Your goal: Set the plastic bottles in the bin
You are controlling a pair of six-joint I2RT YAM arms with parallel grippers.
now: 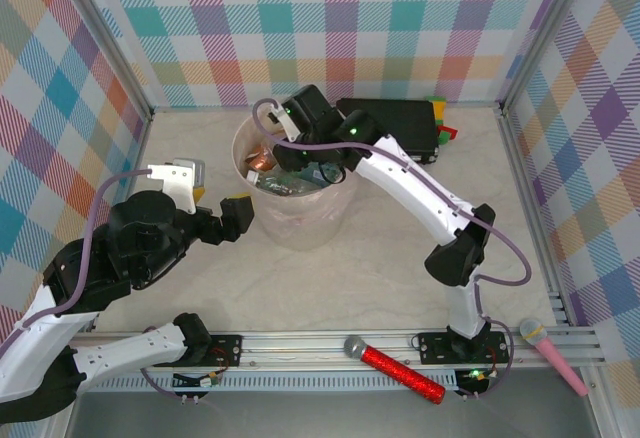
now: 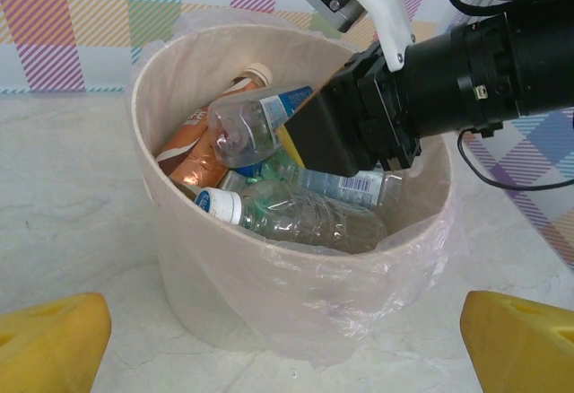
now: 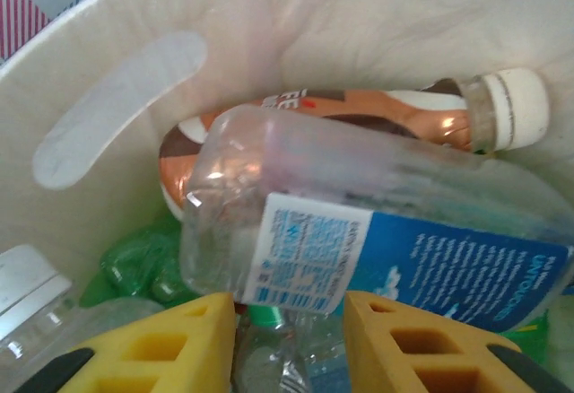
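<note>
Judging by the top view, job looks nearly done: no loose bottles lie on the table [image 1: 400, 258] around the bin [image 1: 300, 230], which stands mid-table. Small green/yellow bits at 2 to 3 o'clock from the bin, beside the black box [image 1: 395, 118], are too small to name, so one or two could be left. A red mic [image 1: 400, 365] and a pink mic [image 1: 556, 356] lie by the near rail at abt 5 o'clock; not task items.

Inside the bin there's a pile: a brown bottle [image 3: 359, 115] w/ white cap at the back, green ones low at 8 o'clock in the right wrist view, and a clear one w/ blue cap [image 2: 296, 218] on the pile.

The right tool [image 3: 290, 308] is down inside the bin mouth. A clear blue-label bottle [image 3: 359, 231] lies tilted across its tips, atop the pile. Fingers stand narrowly apart; can't tell whether they pinch it or have let go.

The left tool [image 2: 285, 326] hangs fully open and empty at abt 8 o'clock of the bin, apart from it, facing its wall.
</note>
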